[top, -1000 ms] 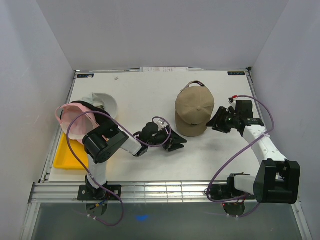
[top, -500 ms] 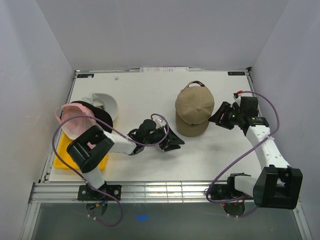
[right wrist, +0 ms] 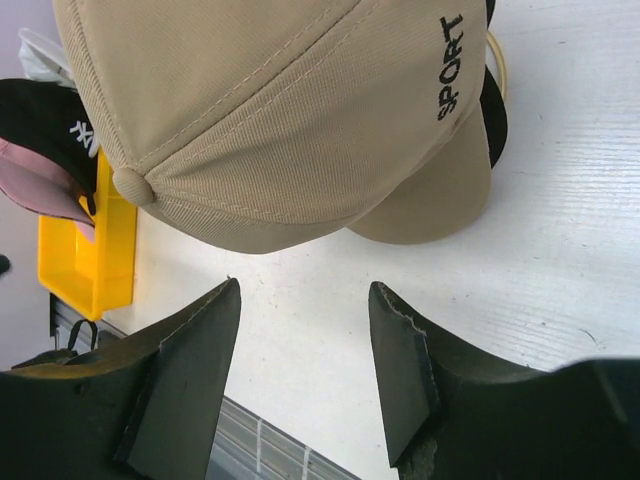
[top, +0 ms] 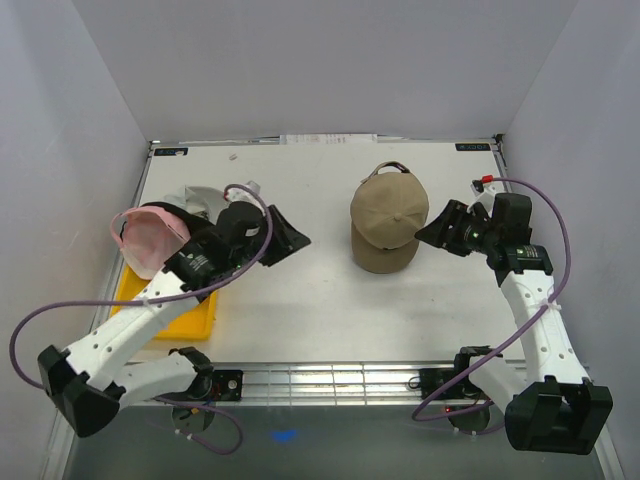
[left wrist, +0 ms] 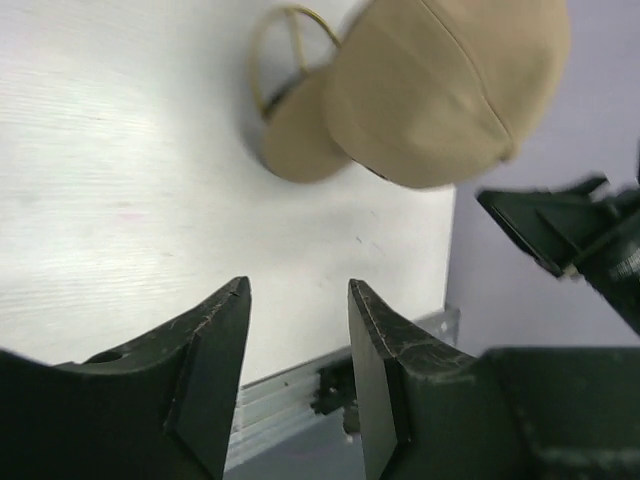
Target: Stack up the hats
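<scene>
Toward the left half of the worktop, the left tool hangs with its two dark fingers parted about halfway, nothing between them and touching no hat. Near the right edge, the right tool is likewise parted and empty, its tips just beside the tan hat but apart from it. Along the left edge, towards the near corner, sits a shallow yellow plastic tray; the pink hat and the black hat with white logo are heaped over its far end, though I cannot tell how much of them lies inside. Just beyond them rests the white hat. Right of centre, the tan hat is ribbed twill with stitched panels, a top button, a curved brim and dark "SPORT" lettering; its own dark underside peeks out, and a thin gold wire ring shows at its edge.
</scene>
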Controlling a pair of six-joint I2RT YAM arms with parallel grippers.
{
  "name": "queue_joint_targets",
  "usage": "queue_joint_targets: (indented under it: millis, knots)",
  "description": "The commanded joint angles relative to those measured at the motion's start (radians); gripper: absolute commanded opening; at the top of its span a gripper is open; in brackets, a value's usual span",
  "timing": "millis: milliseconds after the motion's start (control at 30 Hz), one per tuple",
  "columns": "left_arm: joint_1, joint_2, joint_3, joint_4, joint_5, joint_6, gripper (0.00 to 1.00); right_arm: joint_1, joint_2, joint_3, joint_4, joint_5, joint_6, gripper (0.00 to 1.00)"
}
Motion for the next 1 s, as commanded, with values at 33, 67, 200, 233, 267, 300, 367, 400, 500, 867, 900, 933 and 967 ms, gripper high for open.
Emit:
queue_joint_targets:
  millis: [33, 67, 200, 233, 267, 300, 367, 400, 500, 867, 900, 933, 967]
  knots:
    - [0.113, -0.11, 0.061, -0.517, -0.343, 0.022, 0.55, 0.006, -0.014, 0.02, -0.008, -0.049, -0.036, 0.6]
    - [0.135, -0.119, 0.071, -0.548, -0.367, 0.019, 0.55, 0.006, -0.011, 0.017, -0.004, -0.057, -0.037, 0.6]
    - [0.184, -0.098, 0.129, -0.709, -0.534, -0.013, 0.56, 0.014, -0.008, 0.017, 0.003, -0.066, -0.036, 0.6]
    - [0.19, -0.087, 0.14, -0.731, -0.559, -0.021, 0.56, 0.017, -0.009, 0.017, 0.003, -0.066, -0.036, 0.6]
    - [0.196, -0.078, 0.155, -0.746, -0.582, -0.022, 0.56, 0.017, -0.011, 0.017, 0.004, -0.066, -0.037, 0.6]
    - [0.224, -0.067, 0.16, -0.766, -0.602, -0.021, 0.56, 0.017, -0.011, 0.013, 0.013, -0.069, -0.036, 0.6]
    - [0.286, -0.03, 0.181, -0.769, -0.627, 0.001, 0.57, 0.017, -0.011, -0.001, 0.018, -0.078, -0.033, 0.6]
    - [0.307, -0.019, 0.189, -0.766, -0.631, 0.031, 0.56, 0.017, -0.009, -0.004, 0.018, -0.078, -0.033, 0.6]
    - [0.383, 0.017, 0.216, -0.748, -0.657, 0.1, 0.54, 0.052, -0.008, 0.002, 0.006, -0.064, -0.042, 0.6]
    - [0.578, 0.128, 0.18, -0.527, -0.54, 0.295, 0.48, 0.086, 0.009, 0.028, -0.011, -0.044, -0.056, 0.6]
    - [0.583, 0.134, 0.172, -0.512, -0.532, 0.303, 0.48, 0.088, 0.009, 0.029, -0.014, -0.044, -0.057, 0.6]
    - [0.589, 0.14, 0.169, -0.5, -0.526, 0.311, 0.47, 0.089, 0.009, 0.031, -0.014, -0.041, -0.059, 0.6]
    - [0.6, 0.146, 0.169, -0.477, -0.518, 0.321, 0.47, 0.089, 0.006, 0.031, -0.014, -0.037, -0.059, 0.6]
